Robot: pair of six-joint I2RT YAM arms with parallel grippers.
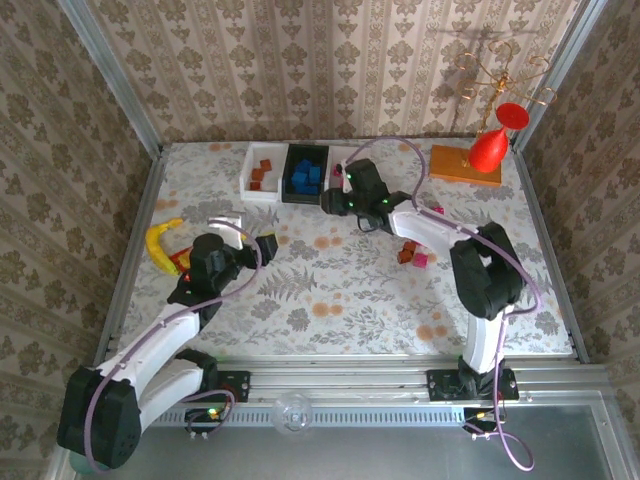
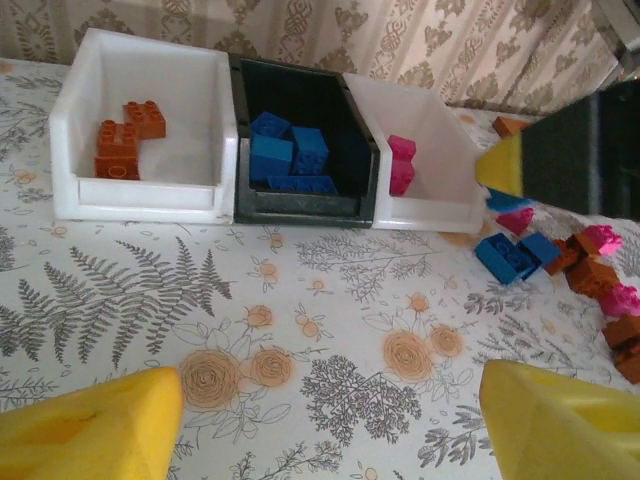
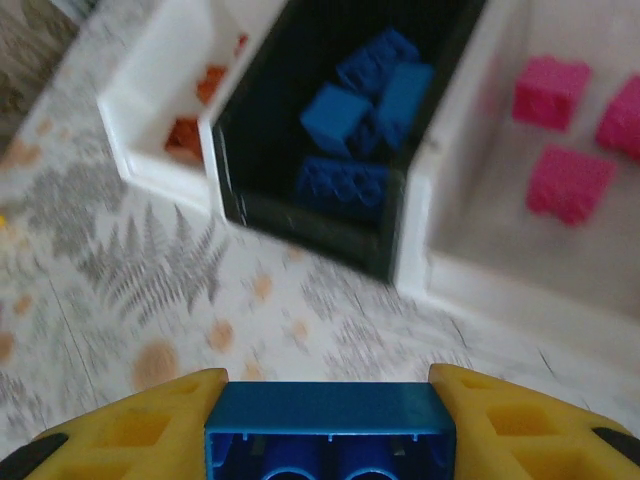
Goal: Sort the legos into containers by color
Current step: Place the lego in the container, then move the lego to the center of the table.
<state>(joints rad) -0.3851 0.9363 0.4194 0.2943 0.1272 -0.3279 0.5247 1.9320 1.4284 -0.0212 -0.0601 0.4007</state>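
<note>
Right claw [image 3: 330, 428] clamped on blue brick [image 3: 330, 410], seen from its wrist, facing black bin [image 3: 262, 207], left claw [image 2: 330, 430] apart

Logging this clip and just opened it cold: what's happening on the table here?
Lego sorting is under way. The right tool grips a blue brick in front of the black bin, which already holds blue bricks. The left white bin has orange-brown bricks, the right white bin pink ones. The left tool hangs open over the table, and a loose pile of mixed bricks waits beside the bins.
</note>
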